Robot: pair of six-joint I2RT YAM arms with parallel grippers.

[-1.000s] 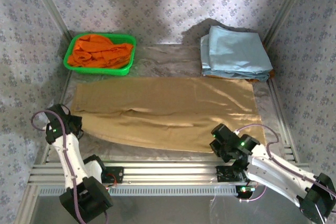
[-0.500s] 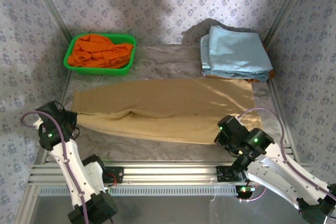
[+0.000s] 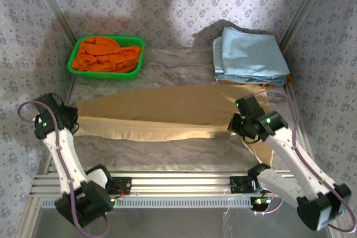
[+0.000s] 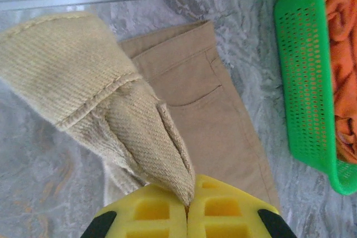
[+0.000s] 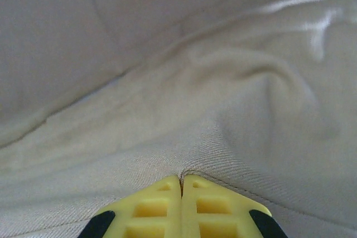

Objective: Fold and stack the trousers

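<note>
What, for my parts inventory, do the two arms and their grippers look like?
The left arm and right arm have white links, black joints, a green light near the wrist and a looping purplish cable. The left gripper and right gripper have yellow fingers with square pockets and black bases.

Landmark: trousers (image 3: 167, 112), a tan band lying across the table (image 3: 162, 151) from side to side.
Near side of trousers: bare table strip up to the rail (image 3: 178, 178), open between the two arm bases.
Far side, middle: bare gap, wide enough for a gripper to pass.
Far-left of trousers: green basket (image 3: 106, 74) with orange garment (image 3: 106, 54); its raised rim is just beyond the cloth edge.
Far-right of trousers: blue stack (image 3: 248, 54), meeting the cloth's corner.
Left end of trousers: left gripper (image 4: 188, 207) clamped on lifted cloth, hard by the side frame.
Right end of trousers: right gripper (image 5: 181, 185) pinching cloth; its arm crosses the near-right corner.
Beyond the trousers: walls (image 3: 167, 4) close three sides.
</note>
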